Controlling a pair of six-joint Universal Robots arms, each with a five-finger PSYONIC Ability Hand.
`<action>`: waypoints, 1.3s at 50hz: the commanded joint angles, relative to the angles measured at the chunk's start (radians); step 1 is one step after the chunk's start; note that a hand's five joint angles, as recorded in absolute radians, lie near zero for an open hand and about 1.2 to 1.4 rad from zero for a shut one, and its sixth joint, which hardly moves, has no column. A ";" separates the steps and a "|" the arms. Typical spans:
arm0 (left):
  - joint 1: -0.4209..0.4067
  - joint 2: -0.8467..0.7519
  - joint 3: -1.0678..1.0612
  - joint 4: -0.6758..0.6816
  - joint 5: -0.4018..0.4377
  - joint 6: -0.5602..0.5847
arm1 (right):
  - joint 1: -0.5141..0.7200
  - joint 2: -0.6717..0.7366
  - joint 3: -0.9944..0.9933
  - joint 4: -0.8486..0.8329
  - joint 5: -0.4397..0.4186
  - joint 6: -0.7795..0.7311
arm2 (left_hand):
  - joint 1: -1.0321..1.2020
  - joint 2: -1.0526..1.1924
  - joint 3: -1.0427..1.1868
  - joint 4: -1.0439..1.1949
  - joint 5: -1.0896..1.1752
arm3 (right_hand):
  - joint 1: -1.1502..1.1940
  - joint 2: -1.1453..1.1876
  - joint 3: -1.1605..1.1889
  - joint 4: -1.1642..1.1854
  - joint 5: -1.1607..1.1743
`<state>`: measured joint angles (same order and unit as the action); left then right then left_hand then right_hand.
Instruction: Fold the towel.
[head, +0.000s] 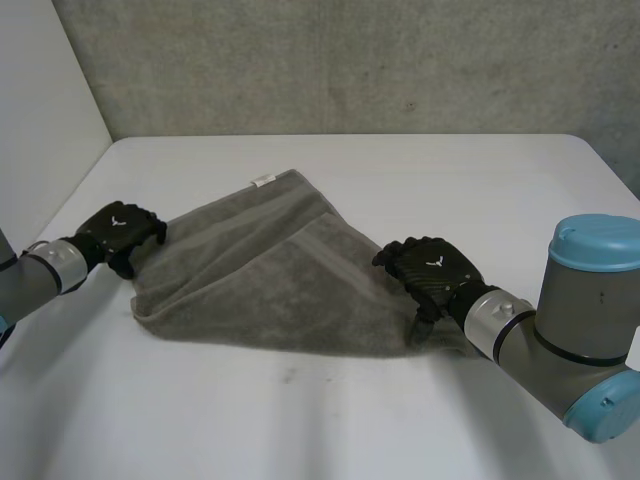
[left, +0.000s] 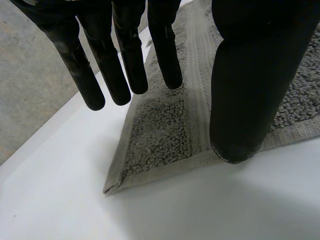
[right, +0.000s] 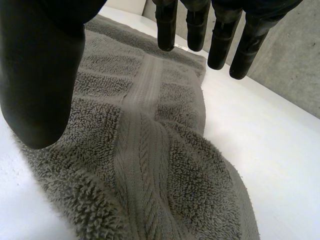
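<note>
2 arms low over surface, reaching inward.

Left arm (head: 45, 268): comes in from left side of head view, grey wrist near surface.

Left robot hand (head: 122, 232): palm down, knuckles up. In left wrist view, fingers (left: 131, 65) straight, side by side; thumb (left: 250, 85) straight, wide gap from fingers, nothing pinched.

Right arm (head: 575, 335): grey elbow joint with light-blue cap (head: 597, 243), forearm angled toward centre.

Right robot hand (head: 432, 270): palm down. In right wrist view, fingers (right: 220, 40) straight; thumb (right: 40, 75) extended, well apart from fingers, holding nothing.

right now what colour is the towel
Grey, with a flat woven band across the looped pile; the towel shows it best in the right wrist view.
</note>
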<state>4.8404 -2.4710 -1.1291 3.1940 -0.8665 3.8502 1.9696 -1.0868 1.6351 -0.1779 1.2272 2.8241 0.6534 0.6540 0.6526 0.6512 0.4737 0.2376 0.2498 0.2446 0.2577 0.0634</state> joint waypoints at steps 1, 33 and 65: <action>-0.013 -0.011 0.015 -0.002 0.000 -0.001 | 0.000 0.001 -0.001 0.000 0.000 -0.002 | 0.136 0.135 0.136 0.138 0.141 | -0.063 -0.075 -0.070 -0.083 -0.063; -0.087 0.113 -0.007 -0.026 -0.071 -0.012 | 0.000 0.007 -0.011 0.001 0.000 -0.014 | 0.743 0.742 0.744 0.745 0.748 | -0.063 -0.075 -0.070 -0.083 -0.063; -0.099 0.719 -0.371 -0.108 -0.075 -0.104 | 0.097 0.336 -0.734 0.380 -0.061 0.067 | 0.743 0.742 0.744 0.745 0.748 | -0.063 -0.075 -0.070 -0.083 -0.063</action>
<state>4.7650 -1.8514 -1.5048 3.1192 -0.9416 3.8140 2.0036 -0.8782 1.1028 0.1581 1.1937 2.8467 1.1883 1.2164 1.2160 1.2168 1.0264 0.2374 0.2498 0.2446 0.2577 0.0637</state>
